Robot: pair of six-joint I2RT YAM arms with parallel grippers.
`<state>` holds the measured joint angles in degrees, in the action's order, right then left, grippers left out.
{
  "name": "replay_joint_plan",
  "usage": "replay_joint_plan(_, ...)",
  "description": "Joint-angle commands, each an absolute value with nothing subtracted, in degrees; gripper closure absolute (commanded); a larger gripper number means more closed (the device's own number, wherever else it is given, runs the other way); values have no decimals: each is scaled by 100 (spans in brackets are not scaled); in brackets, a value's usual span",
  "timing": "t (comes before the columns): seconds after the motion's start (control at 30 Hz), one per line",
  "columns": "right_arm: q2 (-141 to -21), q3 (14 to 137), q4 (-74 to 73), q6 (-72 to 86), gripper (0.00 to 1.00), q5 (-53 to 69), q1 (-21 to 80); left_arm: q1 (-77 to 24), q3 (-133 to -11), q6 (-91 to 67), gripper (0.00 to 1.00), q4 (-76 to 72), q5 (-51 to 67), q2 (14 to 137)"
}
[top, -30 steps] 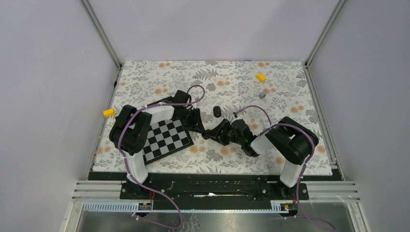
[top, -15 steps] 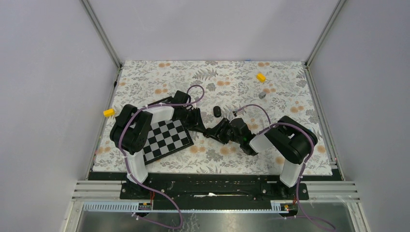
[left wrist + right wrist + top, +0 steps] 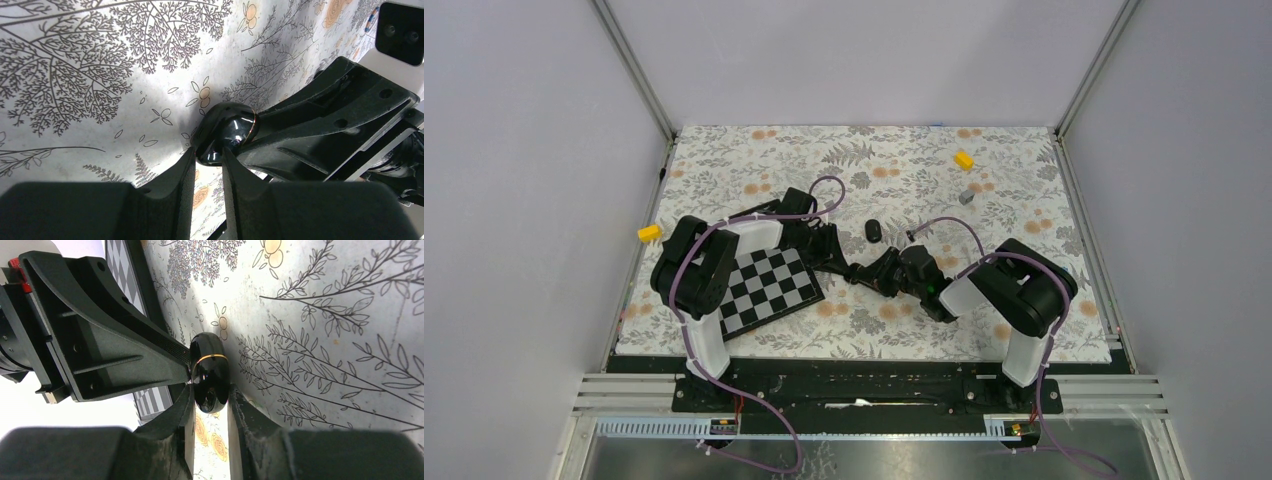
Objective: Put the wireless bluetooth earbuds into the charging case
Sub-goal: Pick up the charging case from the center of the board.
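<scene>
The charging case [image 3: 210,371] is a glossy black pebble with a thin gold seam, held just above the floral cloth between both arms. My left gripper [image 3: 207,152] is shut on one end of the charging case [image 3: 224,131], pinching it at the fingertips. From the opposite side my right gripper [image 3: 210,392] is shut on the other end, both pads against its sides. In the top view the two grippers meet at mid-table, left gripper [image 3: 854,271] and right gripper [image 3: 879,273]. A small black rounded thing [image 3: 873,229], perhaps an earbud, lies just behind them.
A checkerboard plate [image 3: 769,285] lies under the left arm. Yellow blocks sit at the left edge [image 3: 650,232] and far right [image 3: 964,159], with a small grey piece [image 3: 966,197] near the latter. Grey enclosure walls surround the cloth.
My right gripper's jaws have closed onto the case. The right wrist has shifted slightly; the left grip is unchanged.
</scene>
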<state>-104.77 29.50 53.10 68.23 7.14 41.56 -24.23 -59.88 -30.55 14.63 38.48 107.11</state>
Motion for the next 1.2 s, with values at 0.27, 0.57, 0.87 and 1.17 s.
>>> replay_joint_plan(0.27,-9800,2959,4650,6211,87,765,4134,-2257,-6114,-2927,73,1623,4182,10159)
replay_joint_plan(0.57,-9396,3234,3946,5665,87,749,4138,-2165,-6089,-2922,73,1635,4221,10001)
replay_joint_plan(0.87,-9121,3163,4159,5425,87,1083,4096,-1947,-6021,-2797,68,1441,5042,9768)
replay_joint_plan(1.17,-8560,3133,3871,5045,86,1220,3962,-1679,-5175,-3826,54,-355,6411,9611)
